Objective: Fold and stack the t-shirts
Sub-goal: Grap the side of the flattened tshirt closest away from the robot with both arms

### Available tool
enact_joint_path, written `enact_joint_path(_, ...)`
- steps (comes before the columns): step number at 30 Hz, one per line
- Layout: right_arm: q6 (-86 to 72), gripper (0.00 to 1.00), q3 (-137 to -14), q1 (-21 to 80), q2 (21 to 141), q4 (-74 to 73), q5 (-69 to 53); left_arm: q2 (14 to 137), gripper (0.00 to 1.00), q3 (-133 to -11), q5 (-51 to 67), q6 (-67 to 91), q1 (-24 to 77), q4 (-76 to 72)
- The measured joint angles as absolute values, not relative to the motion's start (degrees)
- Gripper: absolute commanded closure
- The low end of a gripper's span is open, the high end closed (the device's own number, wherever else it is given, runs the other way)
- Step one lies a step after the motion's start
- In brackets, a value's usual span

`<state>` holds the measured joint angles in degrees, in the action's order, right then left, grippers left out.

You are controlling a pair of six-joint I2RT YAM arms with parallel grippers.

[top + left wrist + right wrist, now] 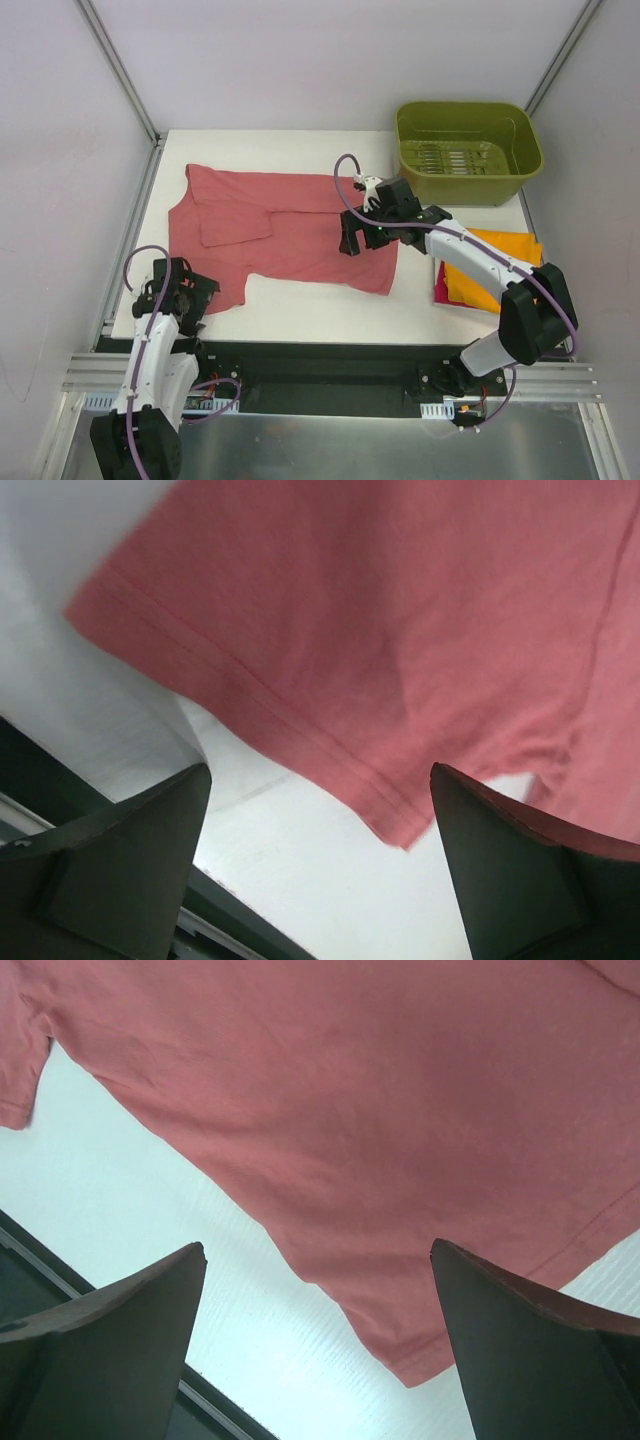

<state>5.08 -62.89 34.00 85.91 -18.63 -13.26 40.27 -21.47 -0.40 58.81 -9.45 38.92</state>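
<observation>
We log right gripper released over salmon t-shirt, left gripper closing at its hem; beside it right arm half-hides orange t-shirt, magenta t-shirt.

top camera looks steeply down over the whole scene; both wrist cameras face down, close over the same salmon t-shirt.

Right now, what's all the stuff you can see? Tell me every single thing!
salmon t-shirt: one, dusty red, spread over the middle of the table, partly folded
orange t-shirt: one, bright orange, folded, right edge of the table
pink t-shirt: one, magenta, under the orange one, only an edge showing
tub: one, green, far right corner
table: one, white, under it all
left gripper: one, dark, open, by the salmon shirt's near left corner
right gripper: one, dark, open, above the salmon shirt's right side
</observation>
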Motion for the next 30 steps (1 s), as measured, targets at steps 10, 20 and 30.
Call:
enact_joint_path(10, 4.91, 0.00, -59.29, 34.00, 82.43, -20.47, -10.41, 49.15, 0.64, -24.03, -8.62, 59.48, -9.45, 37.71)
enact_joint_path(20, 4.29, 0.00, -53.04, 35.07, 77.80, -26.68, -7.73, 55.81, 1.00, -25.50, -7.29, 57.65, -9.47, 32.77)
enact_joint_path(30, 1.89, 0.27, -48.84, 40.18, 79.40, -32.05, -5.96, 53.32, 1.00, -27.51, -4.69, 55.05, -9.47, 31.07)
